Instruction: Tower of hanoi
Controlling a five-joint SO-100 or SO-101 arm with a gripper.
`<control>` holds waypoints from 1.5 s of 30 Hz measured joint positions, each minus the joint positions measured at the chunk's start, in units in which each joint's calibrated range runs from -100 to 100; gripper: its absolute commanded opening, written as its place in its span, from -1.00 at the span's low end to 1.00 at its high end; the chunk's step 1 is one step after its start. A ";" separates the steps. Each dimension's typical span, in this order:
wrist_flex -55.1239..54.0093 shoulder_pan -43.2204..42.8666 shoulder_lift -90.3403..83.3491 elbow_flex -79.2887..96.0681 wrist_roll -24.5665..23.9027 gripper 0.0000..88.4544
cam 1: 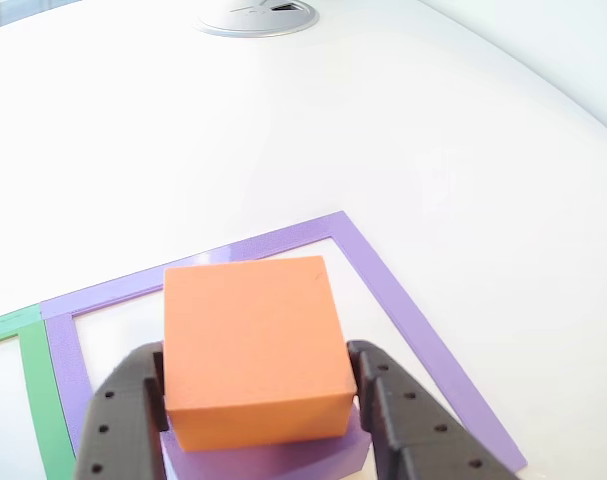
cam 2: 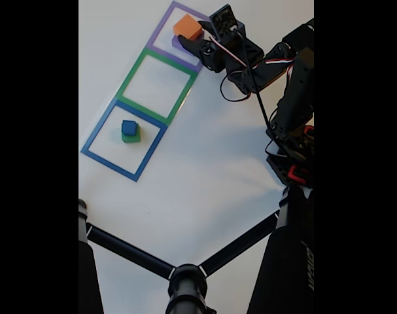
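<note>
Blocks: four in total, all visible in the fixed view. One orange block [cam 2: 188, 27], one purple block [cam 2: 179, 43], one blue block [cam 2: 129, 127], one green block [cam 2: 131, 137].

Square outlines: three, one purple outline [cam 2: 160, 31] at 12 o'clock, one green outline [cam 2: 133, 70] in the middle, one blue outline [cam 2: 98, 133] toward 7 o'clock.

Grippers: one gripper [cam 1: 264, 400].

orange block [cam 1: 251, 345], purple block [cam 1: 273, 458], blue cube [cam 2: 129, 127], green block [cam 2: 131, 137]

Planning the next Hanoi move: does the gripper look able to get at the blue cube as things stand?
Probably not yet: the gripper flanks the orange block, while the blue cube sits uncovered atop the green block.
</note>
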 measured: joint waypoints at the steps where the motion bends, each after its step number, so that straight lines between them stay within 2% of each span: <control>1: 0.00 -0.12 -0.34 0.00 0.36 -0.77; 7: 7.01 -2.22 -8.61 0.71 0.36 -0.77; 12: 17.09 -3.51 -19.33 1.42 0.36 -0.77; 16: 28.70 -4.21 -29.97 1.42 0.36 -0.77; 21: 48.93 -4.21 -44.07 -1.24 0.36 -0.77; 28: 86.42 -7.96 -54.54 -22.49 0.36 -0.77; 33: 108.10 -12.29 -55.97 -40.55 0.36 -0.77; 40: 131.40 -16.85 -56.48 -62.86 0.36 -0.77; 45: 140.43 -20.36 -56.82 -72.51 0.36 -0.77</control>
